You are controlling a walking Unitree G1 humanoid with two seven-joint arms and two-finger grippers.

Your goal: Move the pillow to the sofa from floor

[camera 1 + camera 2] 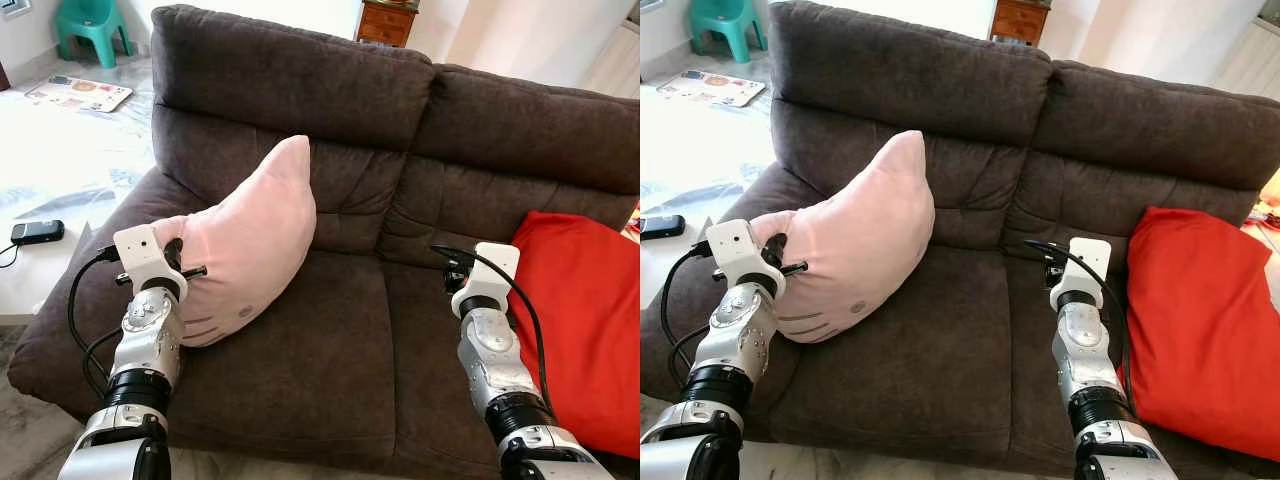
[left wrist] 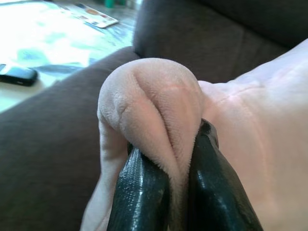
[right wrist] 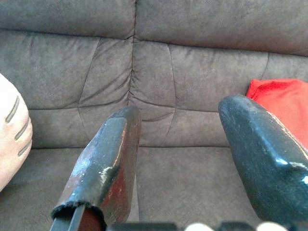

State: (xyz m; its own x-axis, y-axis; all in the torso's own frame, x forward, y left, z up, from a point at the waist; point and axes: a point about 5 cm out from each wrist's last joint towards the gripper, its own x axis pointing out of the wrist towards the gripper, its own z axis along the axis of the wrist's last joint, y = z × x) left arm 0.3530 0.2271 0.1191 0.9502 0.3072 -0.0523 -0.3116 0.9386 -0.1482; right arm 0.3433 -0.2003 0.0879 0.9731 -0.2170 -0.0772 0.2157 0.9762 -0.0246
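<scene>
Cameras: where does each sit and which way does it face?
Eye views: head stereo pair, looking forward and down at the sofa; both silver arms show.
Left wrist view: along the left pincer, shut on a corner of the pink pillow.
Right wrist view: along the open right pincer, toward the sofa back.
Shared: pink pillow, red cushion.

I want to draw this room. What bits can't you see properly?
- Pillow: part of its pinched corner is hidden between the left gripper fingers in the left wrist view.
- Red cushion: cut off by the right edge in the eye views.
- Sofa: its feet are hidden beneath the seat.
- Mat on the floor: its pictures are too small to read.
- Right gripper: open over the seat.
</scene>
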